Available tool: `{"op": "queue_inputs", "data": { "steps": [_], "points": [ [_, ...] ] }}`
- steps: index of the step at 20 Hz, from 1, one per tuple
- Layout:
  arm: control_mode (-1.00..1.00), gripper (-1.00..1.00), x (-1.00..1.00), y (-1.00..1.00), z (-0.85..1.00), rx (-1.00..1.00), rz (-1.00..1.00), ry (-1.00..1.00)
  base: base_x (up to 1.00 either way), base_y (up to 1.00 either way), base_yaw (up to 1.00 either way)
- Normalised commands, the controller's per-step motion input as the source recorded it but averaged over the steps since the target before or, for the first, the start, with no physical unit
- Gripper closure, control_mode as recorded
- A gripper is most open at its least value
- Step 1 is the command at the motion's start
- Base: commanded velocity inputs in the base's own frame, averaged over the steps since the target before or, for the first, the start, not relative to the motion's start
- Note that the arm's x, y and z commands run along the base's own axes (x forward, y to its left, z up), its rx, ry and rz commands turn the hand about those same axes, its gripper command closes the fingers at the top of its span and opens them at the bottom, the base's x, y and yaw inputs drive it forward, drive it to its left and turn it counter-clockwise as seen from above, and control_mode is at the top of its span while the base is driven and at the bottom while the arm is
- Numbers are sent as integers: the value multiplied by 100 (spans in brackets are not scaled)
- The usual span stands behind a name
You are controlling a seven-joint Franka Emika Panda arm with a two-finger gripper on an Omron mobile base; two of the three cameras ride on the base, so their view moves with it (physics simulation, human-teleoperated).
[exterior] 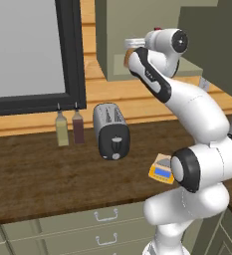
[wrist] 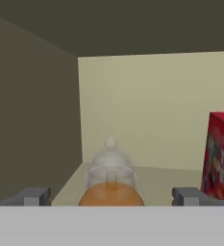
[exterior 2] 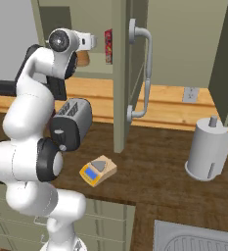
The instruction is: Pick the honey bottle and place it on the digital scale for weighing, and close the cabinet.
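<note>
My gripper [wrist: 111, 196] is spread wide, its two grey fingertips [wrist: 35, 196] standing at the lower left and lower right of the hand view with nothing between them touched yet. The honey bottle [wrist: 110, 180] sits in the gap, low in the middle of that frame, its pale cone top rising above the amber body; it stands on the cabinet shelf [wrist: 156, 178] near the left wall, and a tall red box [wrist: 221, 156] stands at the right edge, well apart from it.

In the right base view my hand reaches into the open cabinet [exterior 2: 119, 73] at the upper left, where the amber of the bottle shows just beside it. The door hangs open toward me with its long silver handle [exterior 2: 146, 73] in the upper middle. Down on the desk [exterior 2: 154, 171], the scale [exterior 2: 98, 170] lies bare at the lower middle, near the toaster [exterior 2: 70, 122].

I judge this as the reach for the bottle, with no grasp made. Next I should ease forward until the fingertips flank the ribbed body, then clench on it, lift clear of the shelf and draw back out without brushing the box or the door. The weighing and the door come after.
</note>
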Motion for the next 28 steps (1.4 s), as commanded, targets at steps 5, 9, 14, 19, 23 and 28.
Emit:
{"op": "queue_inputs", "data": {
  "steps": [5,9,14,19,23,28],
  "points": [
    [-100,-100,34,0,-24,0,3,0,0,0,0],
    [-100,-100,24,0,-19,0,1,0,0,0,0],
    [-100,-100,18,0,-2,0,0,0,0,0,0],
    [-100,-100,10,7,0,-1,0,1,0,0,0],
    [-100,-100,10,24,-1,-4,0,2,0,0,0],
    [-100,100,11,6,0,-1,0,0,0,0,0]
  ]
}}
